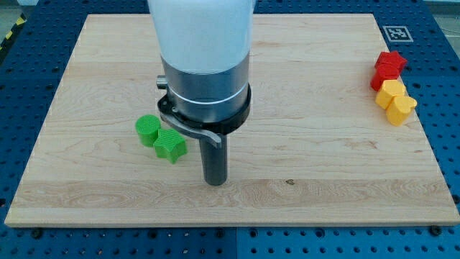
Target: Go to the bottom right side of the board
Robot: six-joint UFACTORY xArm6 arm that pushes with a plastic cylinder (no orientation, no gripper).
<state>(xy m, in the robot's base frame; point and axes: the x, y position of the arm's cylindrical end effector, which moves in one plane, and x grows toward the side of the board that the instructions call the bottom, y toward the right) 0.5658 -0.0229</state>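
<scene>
Our tip (215, 181) rests on the wooden board (302, 183), a little toward the view's left of the board's middle and in its lower half. There are no jaws on this rig to report as open or closed, only the straight dark rod under the wide white and grey arm housing.

Taking the tip as landmark: a green cylinder (147, 130) and a green star-shaped block (169, 145) sit touching each other just to the view's left of it and slightly above, near but apart from the rod. We judge the tip stands clear of them because the task calls for travel only, not pushing.

Well apart, toward the view's upper right of the tip and by the board's right edge, a red star block (389, 67) heads a tight cluster with a yellow block (392, 92) and a yellow heart-shaped block (401, 108) below it.

The goal, the board's bottom right corner area, is bare pale wood with fine grain and a small dark knot, lying to the view's right of the tip and slightly lower. We judge the path there runs beneath the yellow pair, so nothing need be disturbed.
</scene>
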